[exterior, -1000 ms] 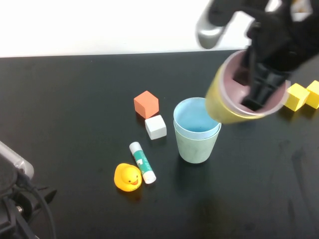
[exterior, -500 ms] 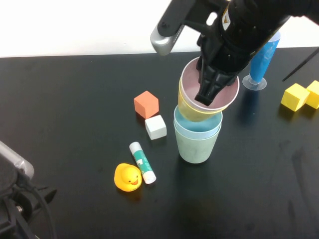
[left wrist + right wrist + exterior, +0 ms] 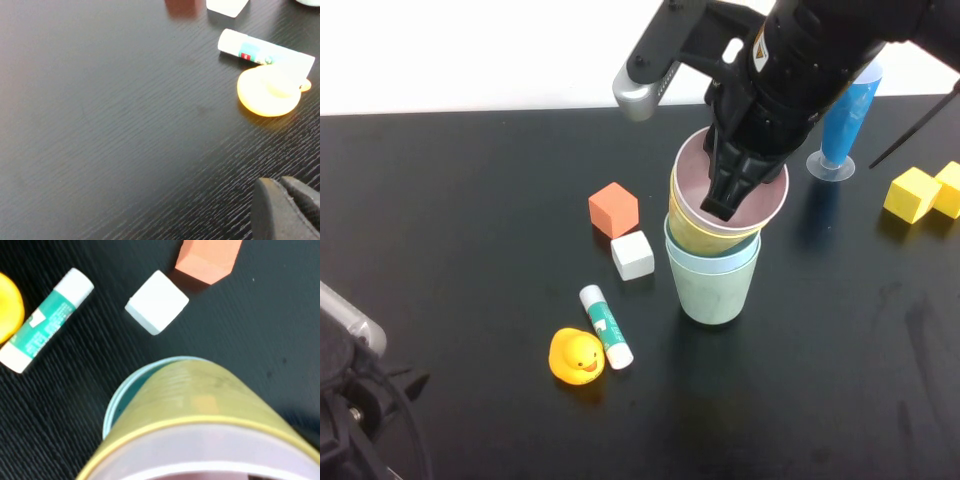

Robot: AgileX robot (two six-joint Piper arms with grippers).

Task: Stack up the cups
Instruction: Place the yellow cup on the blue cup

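Observation:
A pale green cup [image 3: 712,290] stands mid-table with a light blue cup [image 3: 680,248] nested in it. My right gripper [image 3: 733,190] reaches into a pink cup [image 3: 760,205] nested in a yellow cup [image 3: 692,228] and holds this pair by the rim. The pair sits tilted, partly inside the blue cup. The right wrist view shows the yellow cup [image 3: 200,395], the pink rim [image 3: 200,450] and the blue rim [image 3: 117,397]. My left gripper [image 3: 285,200] is shut and empty low over the near-left table.
An orange block [image 3: 613,209], a white block [image 3: 632,255], a glue stick [image 3: 606,326] and a yellow rubber duck [image 3: 577,356] lie left of the cups. A blue tube [image 3: 842,125] stands behind; yellow blocks [image 3: 923,191] lie at the right edge.
My right gripper carried the yellow and pink cups leftward from the right side to over the stack, then lowered them into the blue cup. The left arm stayed still.

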